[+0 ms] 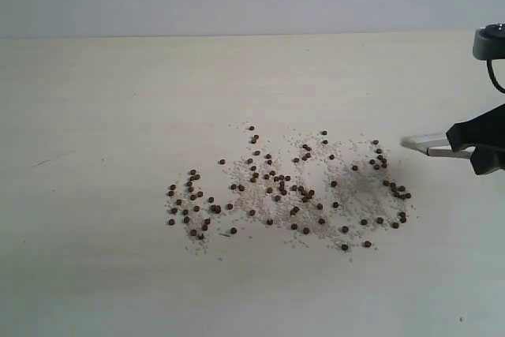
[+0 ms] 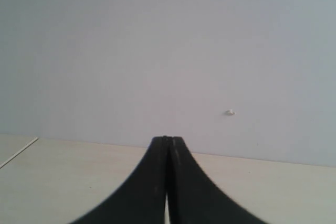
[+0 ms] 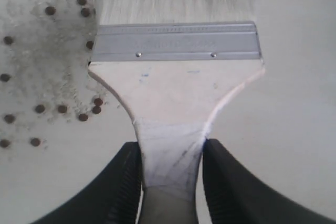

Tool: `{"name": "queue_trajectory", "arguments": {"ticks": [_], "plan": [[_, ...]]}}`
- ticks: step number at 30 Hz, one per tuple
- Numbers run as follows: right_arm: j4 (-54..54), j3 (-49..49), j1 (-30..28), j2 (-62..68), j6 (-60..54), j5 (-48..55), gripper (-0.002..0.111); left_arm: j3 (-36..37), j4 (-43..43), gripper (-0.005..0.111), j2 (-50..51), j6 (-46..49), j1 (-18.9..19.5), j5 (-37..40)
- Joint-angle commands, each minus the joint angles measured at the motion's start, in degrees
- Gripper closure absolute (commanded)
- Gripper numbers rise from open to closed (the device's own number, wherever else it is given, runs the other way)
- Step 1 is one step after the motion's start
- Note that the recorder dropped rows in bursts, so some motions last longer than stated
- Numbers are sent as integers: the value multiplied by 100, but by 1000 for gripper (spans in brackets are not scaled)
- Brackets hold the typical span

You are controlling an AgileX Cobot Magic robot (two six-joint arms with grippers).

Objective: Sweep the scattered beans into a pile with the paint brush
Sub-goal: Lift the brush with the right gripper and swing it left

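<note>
Pale table (image 1: 95, 116), the beans (image 1: 292, 191) strewn in a broad patch across its middle, the paint brush (image 3: 176, 77) poised at the patch's right edge.

The likeliest trouble, as I judge it, is scatter. These beans are round, so a quick stroke could send them rolling outward rather than together. The brush also lies at a shallow angle and may ride over the fine whitish crumbs. It is pinched only at its narrow neck and could twist under sideways load. The right gripper (image 3: 170, 177) reaches in low from the right, clamped on the handle, with the bristles (image 3: 173, 1) pointing toward the nearest beans (whether they touch the table I cannot tell). The left gripper (image 2: 168, 148) has its jaws pressed together on nothing and faces the wall, away from the work.
</note>
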Motion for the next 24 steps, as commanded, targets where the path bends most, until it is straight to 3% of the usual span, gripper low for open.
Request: {"name": "queue_trajectory", "arguments": {"ticks": [1, 21, 24], "plan": [[749, -290, 7, -109, -814, 669, 108, 17, -46, 107, 22, 8, 7, 1], [2462, -1150, 7, -109, -2122, 1814, 108, 17, -46, 107, 22, 8, 7, 1], [2451, -1150, 7, -109, -2229, 1813, 108, 17, -20, 107, 22, -374, 7, -611]]}}
